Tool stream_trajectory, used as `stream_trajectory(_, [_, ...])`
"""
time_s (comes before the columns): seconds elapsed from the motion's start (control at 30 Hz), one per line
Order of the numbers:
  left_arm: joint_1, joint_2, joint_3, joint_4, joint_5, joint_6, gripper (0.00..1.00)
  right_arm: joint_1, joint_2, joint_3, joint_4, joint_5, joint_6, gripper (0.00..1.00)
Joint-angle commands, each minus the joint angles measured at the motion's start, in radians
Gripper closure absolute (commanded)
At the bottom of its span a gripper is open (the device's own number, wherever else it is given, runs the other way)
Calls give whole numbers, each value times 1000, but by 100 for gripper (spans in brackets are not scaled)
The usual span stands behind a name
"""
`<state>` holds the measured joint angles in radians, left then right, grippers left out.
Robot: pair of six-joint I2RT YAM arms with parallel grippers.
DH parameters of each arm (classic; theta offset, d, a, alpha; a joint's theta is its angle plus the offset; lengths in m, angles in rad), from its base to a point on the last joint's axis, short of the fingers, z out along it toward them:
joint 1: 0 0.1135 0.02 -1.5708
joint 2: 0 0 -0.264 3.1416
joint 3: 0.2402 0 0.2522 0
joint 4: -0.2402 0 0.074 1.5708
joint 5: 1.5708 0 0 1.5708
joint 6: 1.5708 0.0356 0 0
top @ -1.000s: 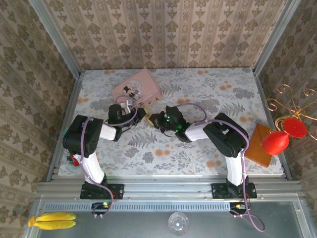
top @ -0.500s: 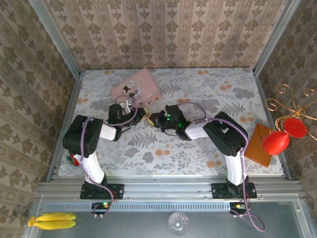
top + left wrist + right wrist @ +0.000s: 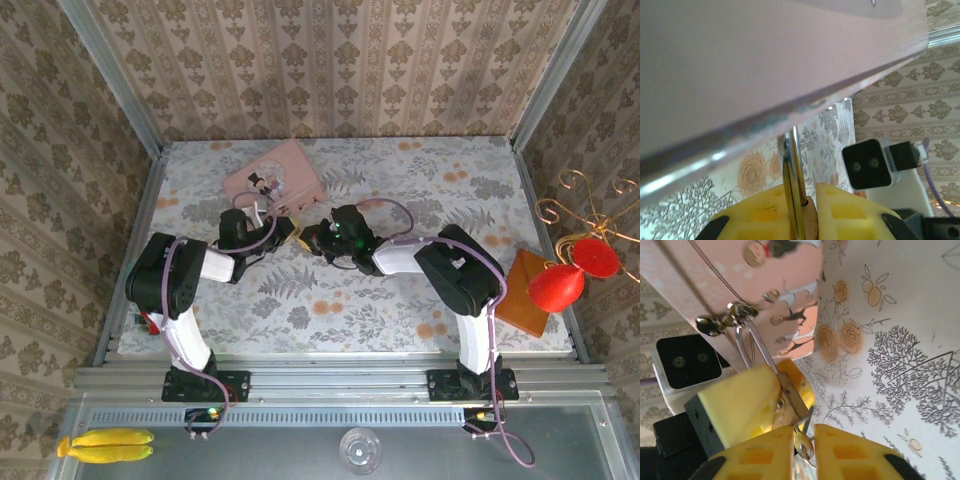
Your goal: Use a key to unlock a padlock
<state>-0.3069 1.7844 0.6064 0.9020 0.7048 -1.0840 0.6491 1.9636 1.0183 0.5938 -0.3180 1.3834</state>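
Right gripper [image 3: 805,434] has barely moved over the last second, and my right forearm has barely shifted with it. My left arm has not shifted. The right pads were tight a second ago and now stand slightly apart. The key [image 3: 804,442] sits in the gap between them, blade pointing into the bottom of the padlock [image 3: 801,385]. I cannot tell whether the pads still pinch it or have just let go. My left gripper is narrow, clamped on the padlock body. It holds the padlock at the middle of the tabletop [image 3: 420,200], just beside the near edge of the pink tin [image 3: 275,177]. The shackle [image 3: 754,347] points up toward the tin, and my left pad hides where it meets the body, so I cannot say whether it has popped. Judgement: the key is inserted or nearly so, and the lock is not yet confirmed open. The loosening could be a regrip before the turn. Risk: an unsupported key may droop or slide out.
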Motion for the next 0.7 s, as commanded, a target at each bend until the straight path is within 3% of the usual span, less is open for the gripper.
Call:
stream_trajectory(0.0, [-6,-26,-34,-99,105,-7,100,-26,-81,-36,-8,44,-77,72])
stream_trajectory(0.2, [-1,-26,-37,-103,101,-1,100,-24,-180,-75,-90,31,-187,60])
stream_trajectory(0.43, [-5,-40,-30,-162,87,26,100,22,-277,-97,-303,104,-402,60])
stream_trajectory(0.67, [-34,-116,18,-451,-13,184,100,217,-319,28,-658,471,-857,57])
